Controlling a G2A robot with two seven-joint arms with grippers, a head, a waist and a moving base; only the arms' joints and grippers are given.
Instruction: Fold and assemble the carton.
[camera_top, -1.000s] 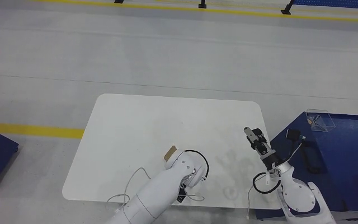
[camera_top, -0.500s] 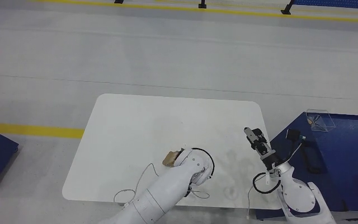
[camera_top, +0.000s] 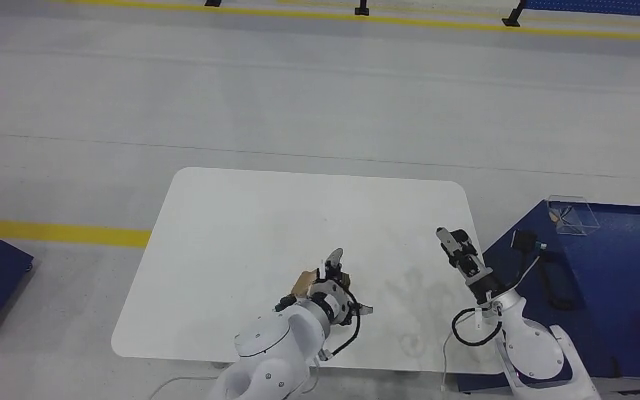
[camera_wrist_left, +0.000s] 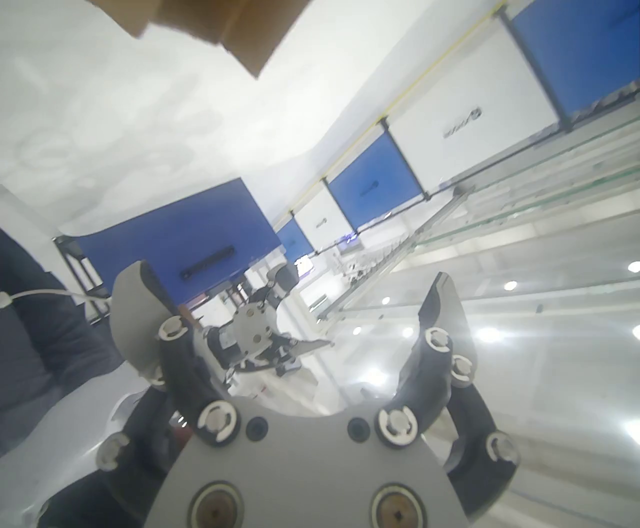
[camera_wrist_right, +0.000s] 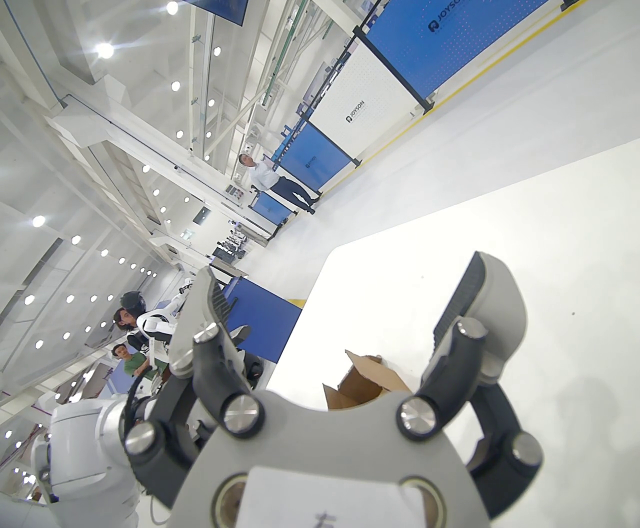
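A small brown carton, flaps partly up, lies on the white table near its front edge. In the right wrist view the carton shows open flaps behind the wrist plate. My left gripper is open just right of the carton, nothing between its fingers. A corner of the carton sits off to one side of the left gripper. My right gripper hovers by the table's right edge, well apart from the carton. The right gripper is open and empty.
A blue stand sits right of the table and carries a clear plastic box and dark tools. The right gripper shows far off in the left wrist view. The table's back and left parts are bare.
The left arm has risen and its wrist has turned, so its open fingers now show beside the carton. The carton shifted slightly forward. The right arm is unmoved.
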